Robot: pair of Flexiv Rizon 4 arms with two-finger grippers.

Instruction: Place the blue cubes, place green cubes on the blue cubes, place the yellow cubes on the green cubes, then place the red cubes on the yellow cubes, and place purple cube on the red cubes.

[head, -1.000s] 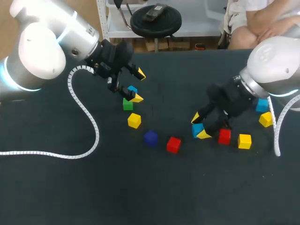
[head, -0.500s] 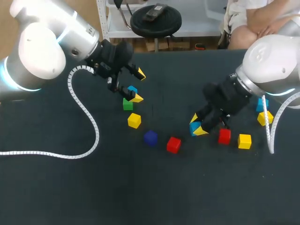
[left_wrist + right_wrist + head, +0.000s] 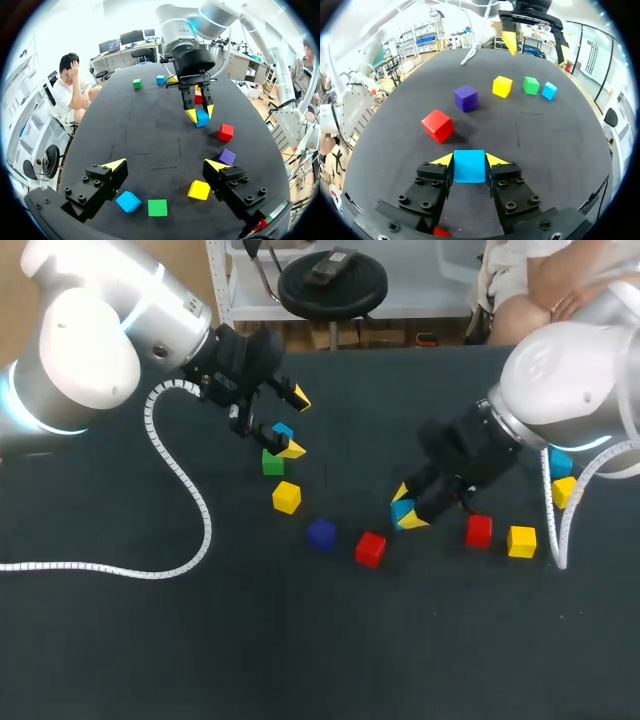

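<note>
Blue-layer step, I'd say. Right gripper (image 3: 405, 508) is clamped on a blue cube (image 3: 469, 167), one finger on each opposite face. The cube is near the middle of the table (image 3: 330, 660), at 1 o'clock from the red cube (image 3: 370, 548) (clock as seen from the head camera, 12 = far edge). Can't tell from here whether it's lifted or skimming the surface. Left gripper (image 3: 166, 165) hangs with fingers spread, nothing in them, over a second blue cube (image 3: 282, 430), green cube (image 3: 272, 462) just beside that at 6 o'clock. Next: pick a base spot apart from the purple cube (image 3: 320, 533) and the red, set the held blue down square, let go. A third blue cube (image 3: 560, 462) waits toward 3 o'clock.
</note>
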